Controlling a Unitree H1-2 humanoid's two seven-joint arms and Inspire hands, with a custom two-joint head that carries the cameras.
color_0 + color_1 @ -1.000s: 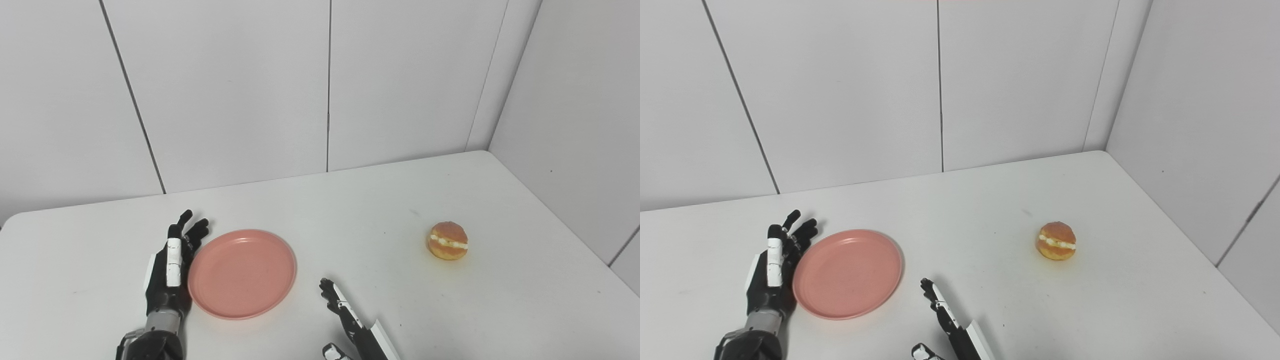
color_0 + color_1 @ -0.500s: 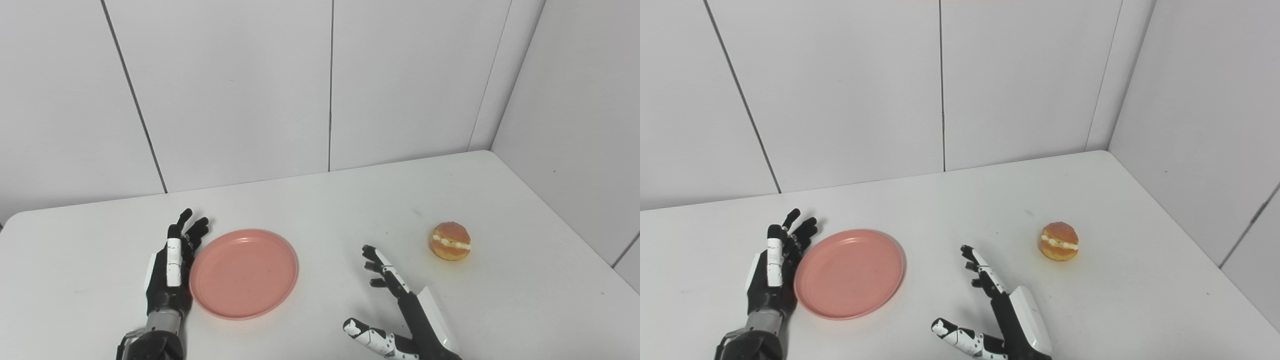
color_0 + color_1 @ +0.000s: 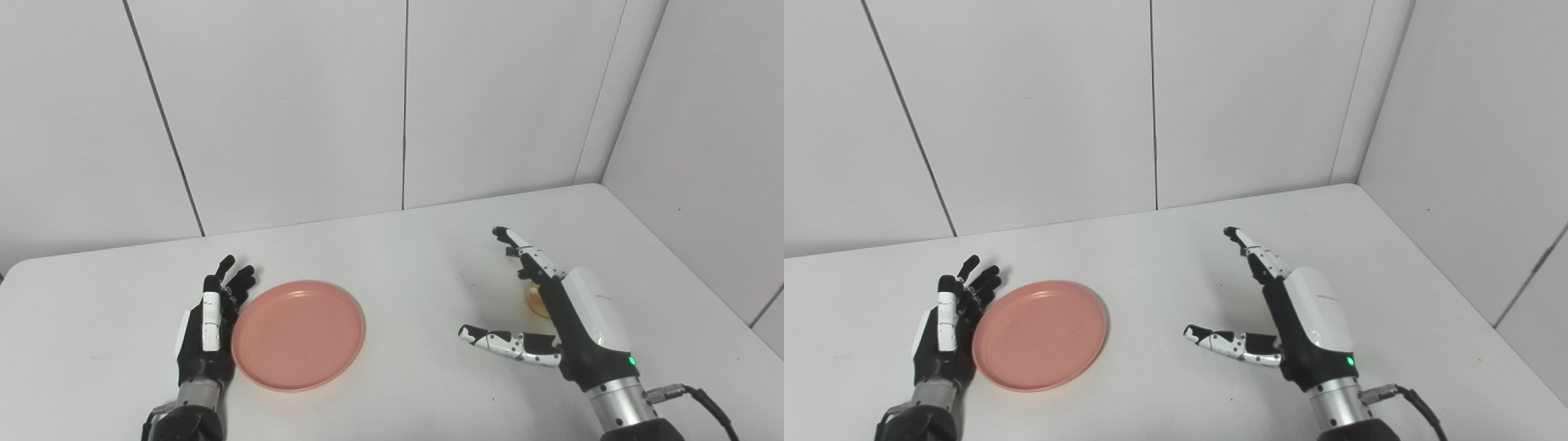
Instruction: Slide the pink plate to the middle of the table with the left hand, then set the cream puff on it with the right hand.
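The pink plate lies flat on the white table, left of centre. My left hand rests open beside the plate's left rim, fingers straight and pointing away from me. My right hand is raised over the right part of the table, open, thumb spread toward the left. It covers most of the cream puff; only a small orange sliver shows at the hand's left edge in the left eye view. In the right eye view the puff is fully hidden behind the right hand.
The white table meets white wall panels at the back and on the right. A black cable trails from the right wrist toward the lower right corner.
My right hand has risen from the front edge and travelled right and away from me, now covering the cream puff. The left hand and the plate have stayed put.
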